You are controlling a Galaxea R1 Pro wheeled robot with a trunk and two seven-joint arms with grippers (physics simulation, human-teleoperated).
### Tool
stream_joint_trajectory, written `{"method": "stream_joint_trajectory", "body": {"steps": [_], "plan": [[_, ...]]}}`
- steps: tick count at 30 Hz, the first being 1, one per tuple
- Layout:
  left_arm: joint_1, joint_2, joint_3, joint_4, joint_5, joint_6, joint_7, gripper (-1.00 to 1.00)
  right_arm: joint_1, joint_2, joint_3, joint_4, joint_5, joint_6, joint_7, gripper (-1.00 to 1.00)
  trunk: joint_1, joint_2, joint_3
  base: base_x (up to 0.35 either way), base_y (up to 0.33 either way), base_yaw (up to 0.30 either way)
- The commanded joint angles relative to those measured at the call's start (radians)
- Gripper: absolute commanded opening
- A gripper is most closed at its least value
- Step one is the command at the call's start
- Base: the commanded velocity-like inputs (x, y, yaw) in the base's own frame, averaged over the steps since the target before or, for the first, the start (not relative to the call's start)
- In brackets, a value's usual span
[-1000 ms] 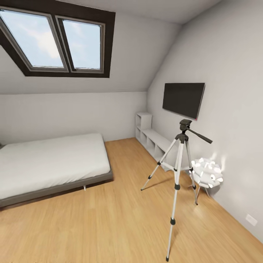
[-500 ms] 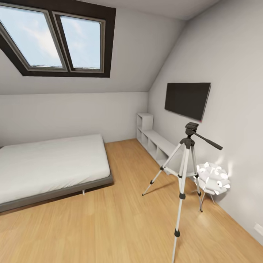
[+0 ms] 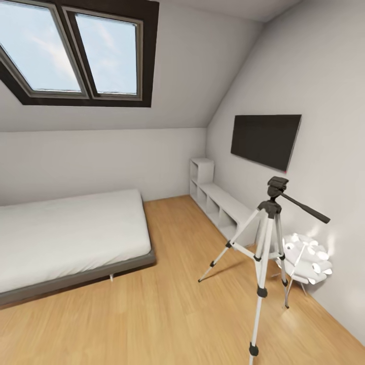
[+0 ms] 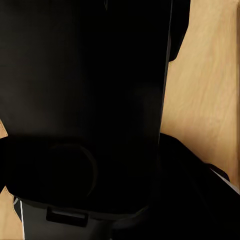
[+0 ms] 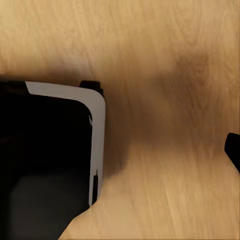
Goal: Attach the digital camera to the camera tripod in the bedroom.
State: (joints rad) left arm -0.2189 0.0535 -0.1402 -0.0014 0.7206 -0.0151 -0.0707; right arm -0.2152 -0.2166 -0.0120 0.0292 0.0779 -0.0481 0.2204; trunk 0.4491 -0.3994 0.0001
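Head view: bedroom, camera tripod [image 3: 267, 238] stands upright on the wood floor [image 3: 167, 304] at right, legs spread, black head on top with pan handle angled toward the right wall. White spiky lamp [image 3: 308, 258] just behind it by the wall, black TV [image 3: 265, 139] above, white cube shelf [image 3: 215, 200] along that wall, bed [image 3: 71, 235] at left. Wrist views: dark robot body over floor. Jaws state: cannot tell for either arm.

Camera tripod [image 3: 264, 242] stands upright (silver legs splayed) on bedroom floor.
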Motion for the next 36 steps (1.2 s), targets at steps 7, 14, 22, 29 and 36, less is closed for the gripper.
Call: {"method": "stream_joint_trajectory", "body": {"steps": [7,14,22,29,36], "plan": [[0.000,-0.001,-0.009,0.001,0.010,-0.003,-0.006,-1.00,-0.001,0.001,-0.002,0.003,0.008,-0.007,-0.001,1.00,0.001,-0.001,0.000,0.326,0.017,0.000],[0.000,-0.001,-0.009,0.001,0.010,-0.003,-0.006,-1.00,-0.001,0.002,-0.002,0.003,0.008,-0.007,-0.002,1.00,0.001,-0.001,0.000,0.326,0.087,0.000],[0.000,-0.002,-0.009,0.001,0.009,-0.003,-0.006,-1.00,-0.001,0.002,-0.002,0.003,0.007,-0.007,-0.003,1.00,0.001,-0.001,0.000,0.324,0.147,-0.019],[0.000,-0.003,-0.009,0.001,0.009,-0.003,-0.006,-1.00,-0.001,0.003,-0.002,0.003,0.007,-0.007,-0.004,1.00,0.001,-0.001,0.000,0.316,0.183,-0.202],[0.000,-0.003,-0.009,0.001,0.009,-0.003,-0.006,-1.00,-0.001,0.003,-0.003,0.003,0.006,-0.007,-0.003,1.00,0.001,-0.001,0.000,0.302,0.207,-0.238]]}}
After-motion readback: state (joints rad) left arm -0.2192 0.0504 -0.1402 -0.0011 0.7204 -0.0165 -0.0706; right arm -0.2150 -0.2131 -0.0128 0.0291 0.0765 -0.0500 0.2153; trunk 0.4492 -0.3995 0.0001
